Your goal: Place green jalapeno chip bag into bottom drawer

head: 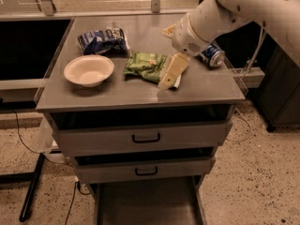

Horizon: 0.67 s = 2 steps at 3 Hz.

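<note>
The green jalapeno chip bag (146, 65) is a crumpled glossy green foil pack with pale print, lying flat near the middle of the grey cabinet top (136, 95). The gripper (169, 76) is angled down right over the bag's right edge. It's open, but honestly can't tell whether it's touching the bag. A white bowl (88, 70) sits to the left, a blue-and-white snack bag (102, 40) behind that, and a blue can (213, 56) lies on the right. The bottom drawer (147, 205) is pulled out under two shallower drawers (145, 137), above a speckled floor (262, 182)
</note>
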Available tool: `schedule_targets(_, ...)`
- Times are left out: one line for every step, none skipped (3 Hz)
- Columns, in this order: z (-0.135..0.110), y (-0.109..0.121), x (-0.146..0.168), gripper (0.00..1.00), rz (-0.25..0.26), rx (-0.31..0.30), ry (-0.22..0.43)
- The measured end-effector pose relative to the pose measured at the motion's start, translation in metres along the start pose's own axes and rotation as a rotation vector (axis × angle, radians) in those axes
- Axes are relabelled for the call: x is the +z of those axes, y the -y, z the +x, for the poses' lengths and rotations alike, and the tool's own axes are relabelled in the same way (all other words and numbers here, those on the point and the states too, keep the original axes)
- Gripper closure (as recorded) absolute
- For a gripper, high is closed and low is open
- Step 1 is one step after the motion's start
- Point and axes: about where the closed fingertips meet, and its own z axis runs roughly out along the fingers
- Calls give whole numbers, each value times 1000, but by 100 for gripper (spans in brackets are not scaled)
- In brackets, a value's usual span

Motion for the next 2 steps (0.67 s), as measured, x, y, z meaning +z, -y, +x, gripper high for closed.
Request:
schedule_targets(3,15,22,0,-19,13,13)
schedule_targets(10,27,36,0,-30,36,24)
